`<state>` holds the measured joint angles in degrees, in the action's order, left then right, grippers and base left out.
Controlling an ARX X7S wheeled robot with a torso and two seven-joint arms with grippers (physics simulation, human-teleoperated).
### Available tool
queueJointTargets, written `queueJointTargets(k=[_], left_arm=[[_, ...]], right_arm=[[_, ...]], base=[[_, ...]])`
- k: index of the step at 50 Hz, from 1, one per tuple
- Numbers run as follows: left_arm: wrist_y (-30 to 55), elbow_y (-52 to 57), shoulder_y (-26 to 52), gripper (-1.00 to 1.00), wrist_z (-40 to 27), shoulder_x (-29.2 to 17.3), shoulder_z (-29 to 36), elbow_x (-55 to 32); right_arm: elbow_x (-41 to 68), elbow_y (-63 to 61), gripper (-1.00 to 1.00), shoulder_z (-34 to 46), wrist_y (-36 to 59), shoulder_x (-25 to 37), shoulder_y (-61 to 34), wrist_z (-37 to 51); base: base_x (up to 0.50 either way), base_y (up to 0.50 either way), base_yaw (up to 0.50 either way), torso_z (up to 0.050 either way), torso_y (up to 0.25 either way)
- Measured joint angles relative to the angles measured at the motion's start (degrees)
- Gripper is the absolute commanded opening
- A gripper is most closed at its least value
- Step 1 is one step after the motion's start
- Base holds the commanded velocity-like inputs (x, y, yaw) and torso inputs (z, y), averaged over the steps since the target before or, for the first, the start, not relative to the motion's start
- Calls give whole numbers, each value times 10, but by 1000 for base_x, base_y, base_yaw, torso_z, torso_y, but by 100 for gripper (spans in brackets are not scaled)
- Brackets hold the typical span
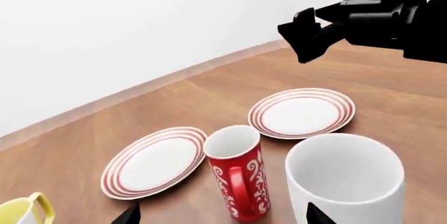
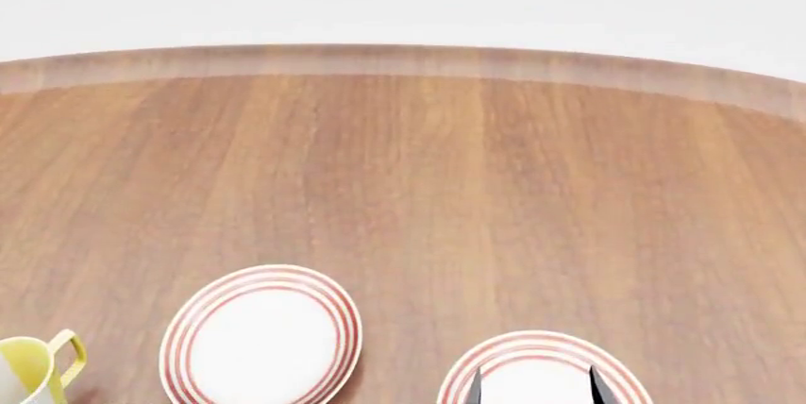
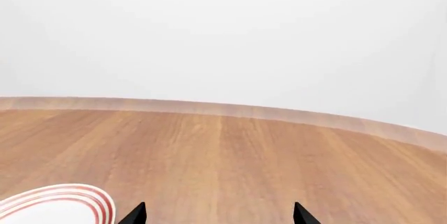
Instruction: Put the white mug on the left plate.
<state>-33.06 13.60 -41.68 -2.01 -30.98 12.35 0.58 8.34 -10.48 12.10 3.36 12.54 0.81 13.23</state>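
Note:
The white mug (image 1: pixel 344 179) stands upright on the wooden table, close to my left gripper (image 1: pixel 223 216), and it is out of the head view. That gripper is open and holds nothing; one fingertip (image 1: pixel 319 216) overlaps the mug's wall in the left wrist view. The left plate (image 1: pixel 152 162) (image 2: pixel 260 338), white with red rings, lies bare beyond the red mug. My right gripper (image 2: pixel 535 387) (image 1: pixel 309 40) (image 3: pixel 218 214) hangs open and empty above the other plate.
A red patterned mug (image 1: pixel 239 178) stands between the white mug and the left plate. The right plate (image 1: pixel 302 112) (image 2: pixel 542 371) lies farther off. A yellow-lined mug (image 1: pixel 24 211) (image 2: pixel 32 368) sits left of the left plate. A plate's rim (image 3: pixel 63 202) shows in the right wrist view.

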Motion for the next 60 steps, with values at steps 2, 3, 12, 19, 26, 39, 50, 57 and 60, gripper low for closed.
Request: queueJointTargets(k=[2, 3, 12, 19, 26, 39, 50, 57, 60], left_arm=[[-8, -6, -3, 100, 1, -3, 4, 2], [-11, -9, -5, 100, 1, -4, 6, 2], [-38, -34, -12, 100, 2, -14, 23, 9], [-39, -51, -7, 100, -2, -17, 33, 19], [-24, -67, 11, 100, -4, -15, 39, 35], [9, -93, 48, 100, 0, -9, 52, 61], [14, -122, 74, 100, 7, -5, 67, 73], [22, -126, 90, 100, 18, -6, 76, 76], [26, -128, 97, 100, 23, -6, 80, 77]], right_arm=[[0, 0, 100, 1, 0, 0, 0, 1], [1, 1, 100, 1, 0, 1, -1, 1], [3, 6, 100, 3, -3, 2, -4, 3], [5, 5, 100, 6, -2, 4, -5, 6], [7, 4, 100, 8, -1, 5, -6, 8], [10, 1, 100, 10, -1, 9, -6, 12], [12, -3, 100, 13, 3, 12, -7, 17], [14, -6, 100, 14, 5, 13, -8, 20], [15, -9, 100, 14, 6, 14, -8, 21]], base=[[0, 0, 0, 0, 0], [0, 0, 0, 0, 0], [0, 0, 0, 0, 0], [0, 0, 0, 0, 0], [0, 0, 0, 0, 0], [0, 0, 0, 0, 0], [0, 0, 0, 0, 0], [0, 0, 0, 0, 0], [0, 0, 0, 0, 0]])
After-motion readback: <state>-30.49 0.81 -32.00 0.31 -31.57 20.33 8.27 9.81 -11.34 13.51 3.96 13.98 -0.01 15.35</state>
